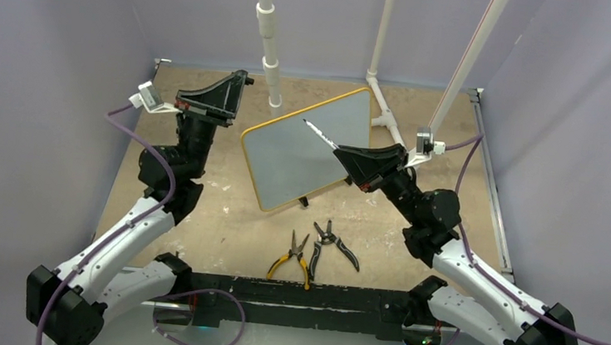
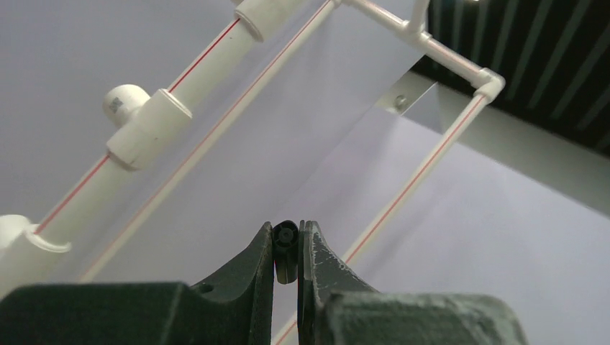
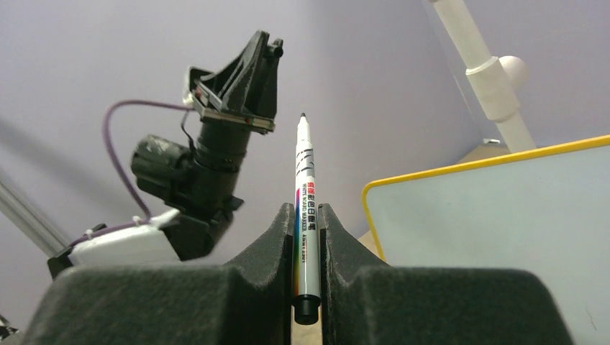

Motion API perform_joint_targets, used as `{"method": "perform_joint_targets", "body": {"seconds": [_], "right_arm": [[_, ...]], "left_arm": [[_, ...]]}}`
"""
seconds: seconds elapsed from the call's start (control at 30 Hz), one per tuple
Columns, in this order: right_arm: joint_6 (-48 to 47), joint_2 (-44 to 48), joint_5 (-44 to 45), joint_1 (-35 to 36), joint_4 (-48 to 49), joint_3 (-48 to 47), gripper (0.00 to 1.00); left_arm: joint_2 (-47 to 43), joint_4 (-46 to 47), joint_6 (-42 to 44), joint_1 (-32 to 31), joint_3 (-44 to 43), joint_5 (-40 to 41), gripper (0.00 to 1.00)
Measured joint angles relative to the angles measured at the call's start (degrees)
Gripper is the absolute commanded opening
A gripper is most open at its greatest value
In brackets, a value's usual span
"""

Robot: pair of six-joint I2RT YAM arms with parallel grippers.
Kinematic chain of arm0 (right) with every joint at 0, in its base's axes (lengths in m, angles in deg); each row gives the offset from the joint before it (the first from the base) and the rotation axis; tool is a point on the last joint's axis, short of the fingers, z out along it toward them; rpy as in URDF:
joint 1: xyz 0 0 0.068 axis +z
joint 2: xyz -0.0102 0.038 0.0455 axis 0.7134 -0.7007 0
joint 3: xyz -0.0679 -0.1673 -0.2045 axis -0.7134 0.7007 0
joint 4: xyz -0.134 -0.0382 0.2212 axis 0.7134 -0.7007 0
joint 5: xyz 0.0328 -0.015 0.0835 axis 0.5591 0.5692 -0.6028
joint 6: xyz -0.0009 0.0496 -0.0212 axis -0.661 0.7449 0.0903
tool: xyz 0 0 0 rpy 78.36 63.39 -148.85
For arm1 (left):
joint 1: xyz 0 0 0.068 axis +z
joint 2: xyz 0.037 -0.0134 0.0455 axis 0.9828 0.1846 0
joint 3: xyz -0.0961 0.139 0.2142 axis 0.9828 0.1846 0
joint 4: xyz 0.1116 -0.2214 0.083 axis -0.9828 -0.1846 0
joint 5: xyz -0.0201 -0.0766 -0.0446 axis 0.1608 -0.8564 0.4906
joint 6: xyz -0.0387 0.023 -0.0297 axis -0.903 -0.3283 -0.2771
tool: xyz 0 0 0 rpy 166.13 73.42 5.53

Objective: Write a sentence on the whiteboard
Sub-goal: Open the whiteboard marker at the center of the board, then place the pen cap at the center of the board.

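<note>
**Near edge.** Two pairs of pliers (image 1: 316, 249) lie on the table (image 1: 223, 215) between the arm bases, apart from the whiteboard.

**Right gripper.** The right gripper (image 1: 342, 152) is clenched on a marker (image 1: 320, 135). It grips the barrel close to the rear end, so most of the marker's length sticks out in front. The cap is off.

**Whiteboard.** The whiteboard (image 1: 303, 160) sits at mid-table, propped upright on its feet, face toward the arms, touching neither arm. Its long axis runs from the left toward the far right, skewed to the table edges. No sentence shows on it, so writing is judged not yet begun.

**Marker axis.** The long axis runs from the right gripper toward the far left, tip leading. The right wrist view shows the tip raised clear of the whiteboard.

**Left gripper.** The left gripper (image 1: 242, 82) hangs past the whiteboard's far-left edge. It is clenched on a small black cap (image 2: 286, 248), probably the marker's. White pipes (image 1: 268, 36) stand beyond it.

**Hazards.**
- Marker swivel: the rear-end grip gives the tip long leverage, and writing pressure could rotate or push the marker back through the jaws.
- Whiteboard shift: nothing pins it, so stroke drag may slide or rock it on its feet and distort the letters.
- Skewed lines: strokes squared to the table would press into the face or lift off it.
</note>
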Motion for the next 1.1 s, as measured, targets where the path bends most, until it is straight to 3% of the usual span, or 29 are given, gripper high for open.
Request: {"method": "perform_joint_targets", "body": {"seconds": [0.3, 0.5, 0.8, 1.1], "right_arm": [[-7.3, 4.6, 3.3, 0.0, -9.8, -1.9, 0.00], [-13.1, 7.4, 5.7, 0.0, -16.0, -4.3, 0.00], [-23.3, 11.3, 11.3, 0.0, -23.7, -4.9, 0.00], [-28.7, 11.5, 12.1, 0.0, -25.1, -5.0, 0.00]], "left_arm": [[-2.8, -38.2, 19.4, 0.0, -17.3, 2.4, 0.00], [-1.2, -57.1, 28.8, 0.7, -20.5, 8.0, 0.00], [0.4, -74.6, 30.8, 2.8, -10.3, 14.0, 0.00], [-0.4, -79.9, 27.5, 3.3, -4.5, 15.8, 0.00]]}}
